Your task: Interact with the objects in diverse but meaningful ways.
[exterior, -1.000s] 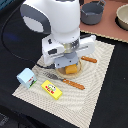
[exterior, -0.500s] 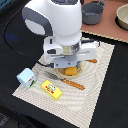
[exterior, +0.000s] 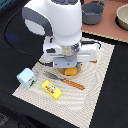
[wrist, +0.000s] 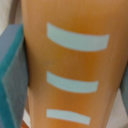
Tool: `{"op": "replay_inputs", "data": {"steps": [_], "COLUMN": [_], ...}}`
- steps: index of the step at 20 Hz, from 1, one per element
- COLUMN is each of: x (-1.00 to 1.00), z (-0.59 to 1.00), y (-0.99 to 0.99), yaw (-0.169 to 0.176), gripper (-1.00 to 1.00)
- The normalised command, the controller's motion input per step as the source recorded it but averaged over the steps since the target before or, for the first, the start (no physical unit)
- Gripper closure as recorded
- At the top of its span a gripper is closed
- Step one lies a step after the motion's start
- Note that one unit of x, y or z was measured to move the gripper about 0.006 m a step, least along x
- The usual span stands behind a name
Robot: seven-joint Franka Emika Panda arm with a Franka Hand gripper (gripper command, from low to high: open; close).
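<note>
A golden-brown bread loaf [exterior: 72, 72] lies on the pale placemat [exterior: 97, 85], under the arm's hand. My gripper [exterior: 70, 68] is down over it, and the white hand hides most of the loaf in the exterior view. The wrist view is filled by the loaf [wrist: 75, 65] with its pale score marks. A teal finger pad [wrist: 11, 75] presses against the loaf's side, so the gripper is shut on it. The flat yellow box with a red label [exterior: 51, 89] lies on the mat nearer the front edge, apart from the gripper.
A wooden-handled fork lies between the loaf and the yellow box, and a knife lies behind the loaf. A small teal-and-white carton [exterior: 26, 77] stands at the mat's corner on the exterior view's left. A grey pot [exterior: 93, 12] and a bowl [exterior: 122, 17] stand at the back.
The arm sits at about the same height over the loaf as a second ago. The box, cutlery and carton have not moved.
</note>
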Motion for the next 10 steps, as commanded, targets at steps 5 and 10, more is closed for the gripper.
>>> {"op": "replay_inputs", "data": {"steps": [5,10], "x": [-0.01,-0.2], "z": [0.02,-0.02], "y": [0.11,0.26], "yaw": [0.016,0.021], "gripper": [-1.0,-1.0]}}
